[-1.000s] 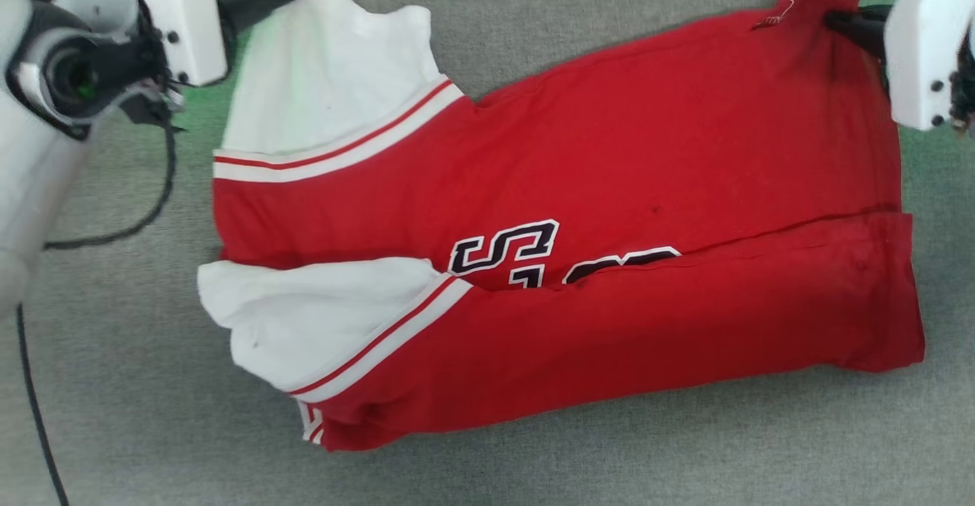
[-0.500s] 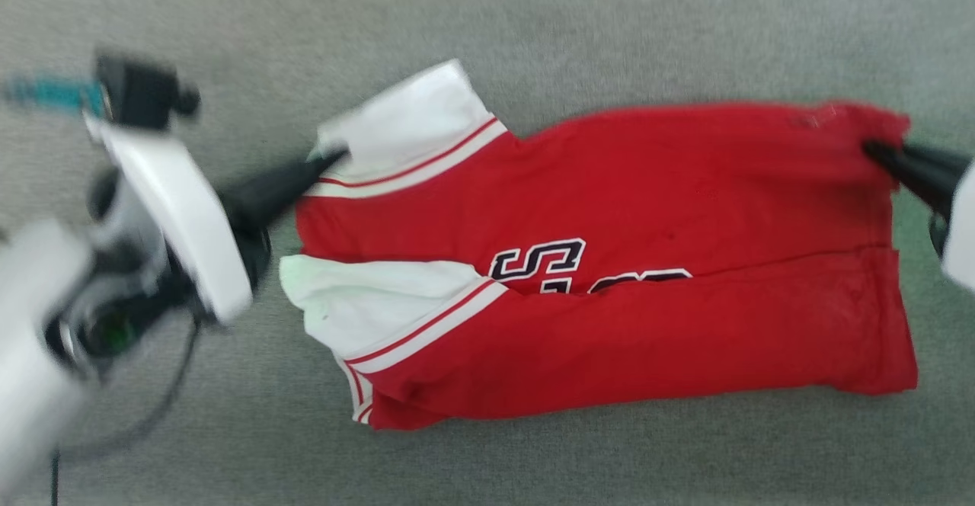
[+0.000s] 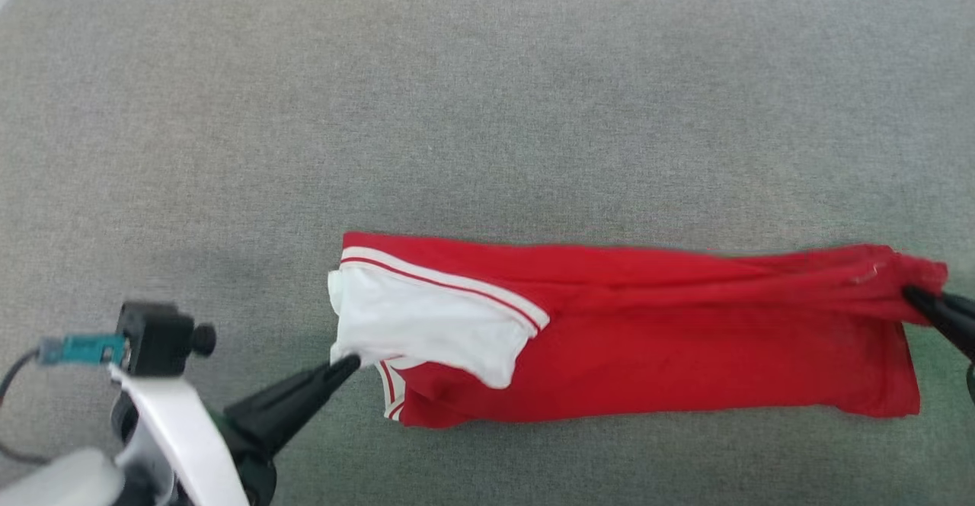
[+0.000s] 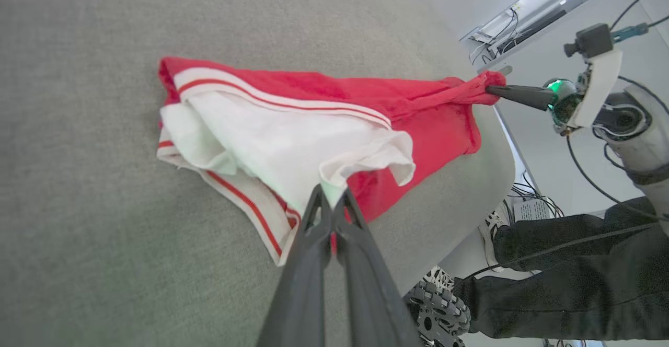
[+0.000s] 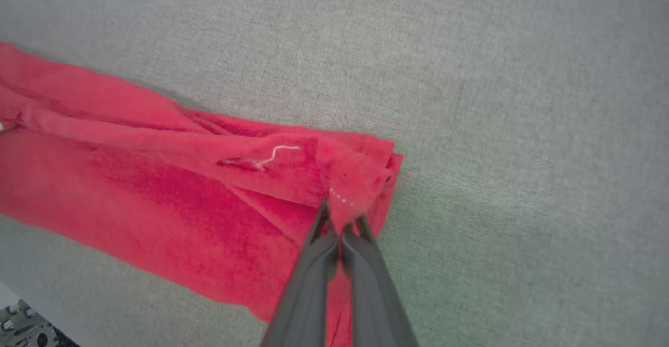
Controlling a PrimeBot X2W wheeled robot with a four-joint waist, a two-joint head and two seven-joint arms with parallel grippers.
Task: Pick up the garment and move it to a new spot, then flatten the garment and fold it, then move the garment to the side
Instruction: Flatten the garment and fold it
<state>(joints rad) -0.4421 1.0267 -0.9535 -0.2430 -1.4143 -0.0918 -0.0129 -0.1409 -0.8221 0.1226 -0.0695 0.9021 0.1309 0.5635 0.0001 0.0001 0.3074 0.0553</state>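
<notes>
The garment, a red T-shirt with white sleeves, lies folded into a long narrow band across the grey padded surface. My left gripper is shut on the edge of the white sleeve at the band's left end; the left wrist view shows the sleeve hem pinched at my left gripper. My right gripper is shut on the red hem corner at the band's right end, seen close in the right wrist view as bunched red cloth in my right gripper.
The grey padded surface stretches wide and bare behind the garment. Its near edge drops off beside the shirt in the left wrist view. Below that edge are a person's dark-clothed leg and a wheeled base.
Both grippers have carried the far edge of the garment toward me over the near half, so the printed letters are covered. The head camera has also shifted.
</notes>
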